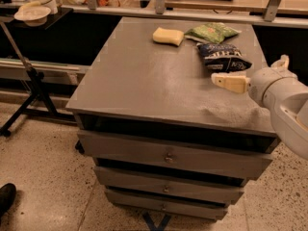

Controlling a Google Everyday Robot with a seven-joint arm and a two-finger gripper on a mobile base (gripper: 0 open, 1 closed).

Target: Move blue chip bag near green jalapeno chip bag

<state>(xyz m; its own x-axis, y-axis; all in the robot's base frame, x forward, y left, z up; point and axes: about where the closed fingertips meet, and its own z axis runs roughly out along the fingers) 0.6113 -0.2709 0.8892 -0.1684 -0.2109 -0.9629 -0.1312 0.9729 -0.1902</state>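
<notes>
A dark navy, crinkly blue chip bag (224, 57) lies at the far right of the grey counter (144, 76). It is just in front of the smaller, bright green jalapeno chip bag (211, 32), their edges close. A pale yellow sponge-like block (168, 36) sits left of the green one. The white arm's gripper (249, 71) hovers at the navy bag's near edge, its cream fingers (230, 82) spread and holding nothing.

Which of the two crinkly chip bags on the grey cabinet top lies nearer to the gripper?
The dark navy crinkly chip bag with white lettering: it lies just beyond the cream gripper, at right; the bright green crinkly bag lies farther back.
</notes>
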